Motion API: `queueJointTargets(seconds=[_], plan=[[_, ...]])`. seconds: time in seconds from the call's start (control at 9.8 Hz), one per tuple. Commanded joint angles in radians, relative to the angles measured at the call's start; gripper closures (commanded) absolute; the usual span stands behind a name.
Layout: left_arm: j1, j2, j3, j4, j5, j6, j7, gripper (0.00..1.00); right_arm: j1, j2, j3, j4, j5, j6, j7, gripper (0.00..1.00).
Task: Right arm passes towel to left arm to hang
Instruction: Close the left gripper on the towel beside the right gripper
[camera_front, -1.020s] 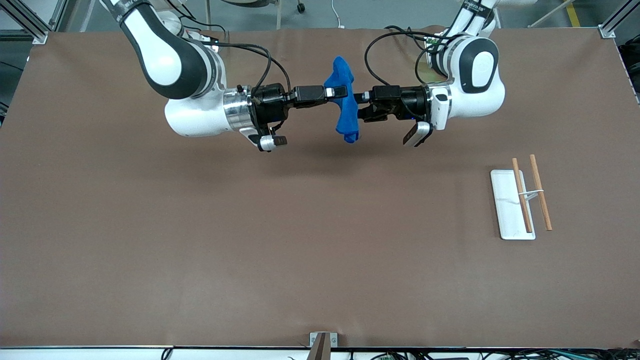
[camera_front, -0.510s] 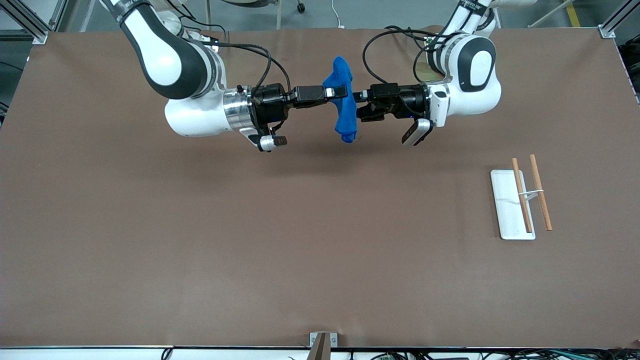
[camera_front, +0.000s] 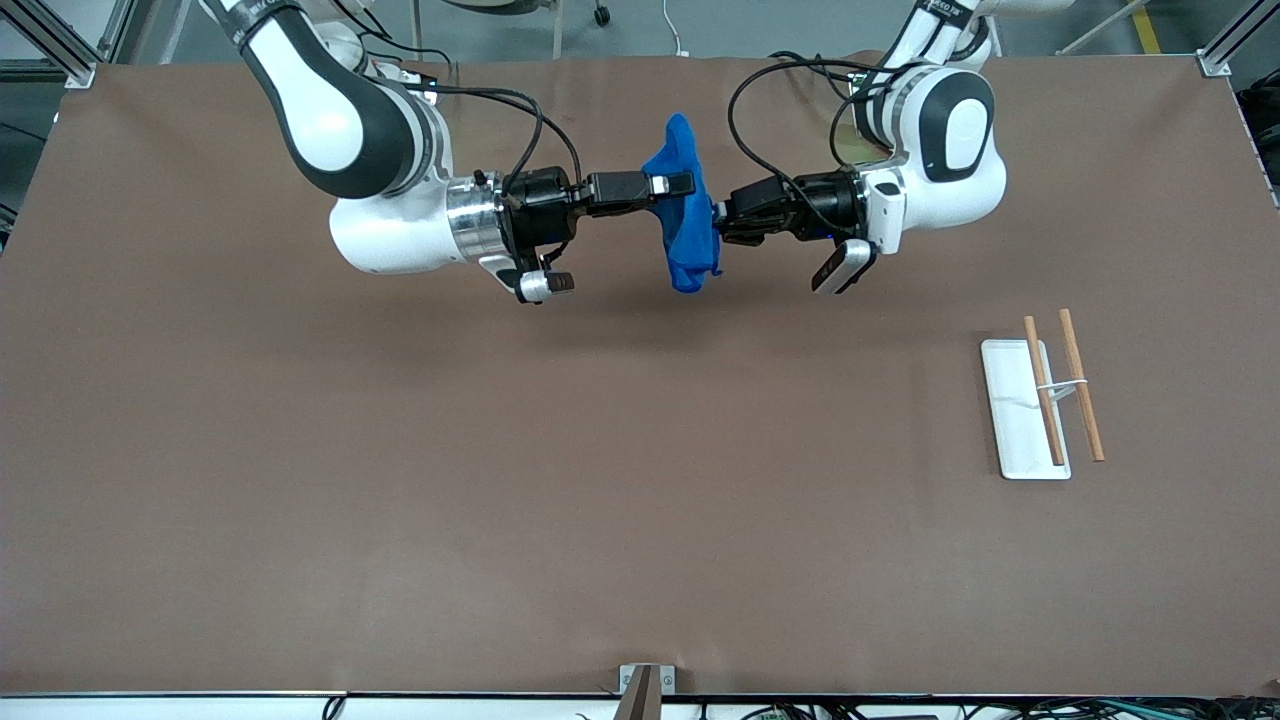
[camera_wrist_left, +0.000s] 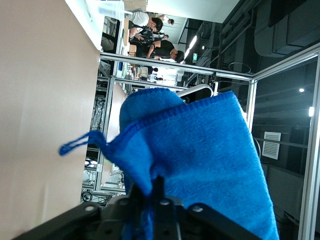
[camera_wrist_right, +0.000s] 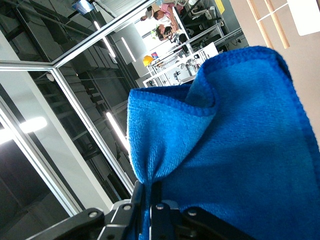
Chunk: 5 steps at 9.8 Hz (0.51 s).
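Note:
The bright blue towel (camera_front: 685, 215) hangs bunched in the air over the table's end nearest the robots' bases, between both hands. My right gripper (camera_front: 682, 185) is shut on its upper part. My left gripper (camera_front: 716, 222) meets it from the left arm's end and is shut on a fold lower down. In the left wrist view the towel (camera_wrist_left: 200, 150) fills the middle and lower right, pinched between the fingers, its small loop (camera_wrist_left: 75, 145) sticking out. In the right wrist view the towel (camera_wrist_right: 240, 150) is pinched between the closed fingers.
A white tray (camera_front: 1010, 430) with two wooden rods (camera_front: 1044, 390) on a wire stand sits on the brown table (camera_front: 500, 450) toward the left arm's end, nearer the front camera. A bracket (camera_front: 645, 682) sits at the front edge.
My left gripper has tilted and moved in onto the towel, closing on a fold. The towel's lower part has shifted slightly. The right arm has stayed still.

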Motion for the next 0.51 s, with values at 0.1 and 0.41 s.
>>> queueJointTargets(seconds=[0.1,0.41], plan=[[0.005,0.001,-0.005,-0.02,-0.013,0.045,0.018,1.0,0.0,0.005,0.007,0.004,0.029,0.003,-0.02,1.0],[0.005,-0.002,-0.002,-0.003,0.079,0.116,0.003,1.0,-0.008,0.007,0.007,0.0,0.018,0.003,-0.02,0.71]])
